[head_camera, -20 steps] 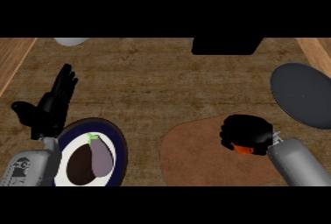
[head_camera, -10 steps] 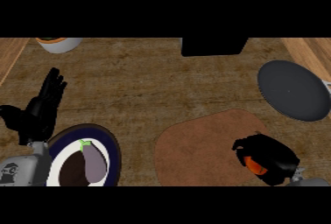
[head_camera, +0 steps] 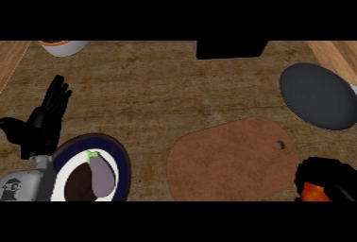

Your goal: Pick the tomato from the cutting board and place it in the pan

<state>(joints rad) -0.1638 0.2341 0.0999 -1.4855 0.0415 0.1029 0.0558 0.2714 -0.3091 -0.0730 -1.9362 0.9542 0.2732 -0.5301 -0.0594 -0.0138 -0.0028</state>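
A brown, wood-grained surface (head_camera: 160, 90) carries a dark pan (head_camera: 317, 94) at the right and a cutting board (head_camera: 230, 160) nearer. At the lower right corner the right hand (head_camera: 327, 177) is curled round the tomato (head_camera: 311, 193), clear of the board, ready for carrying to the pan. The left hand (head_camera: 45, 120) rests with fingers straight beside a plate (head_camera: 122, 160) holding an eggplant (head_camera: 101, 172).

A dark-rimmed plate (head_camera: 120, 156) with a white centre sits at the lower left of the brown worktop (head_camera: 174, 90). On the plate lies a purple eggplant (head_camera: 102, 176) with a green stem. Far above the plate, at the top left edge, stands a pale bowl (head_camera: 64, 47). A black box (head_camera: 231, 49) stands at the top edge, right of the bowl.
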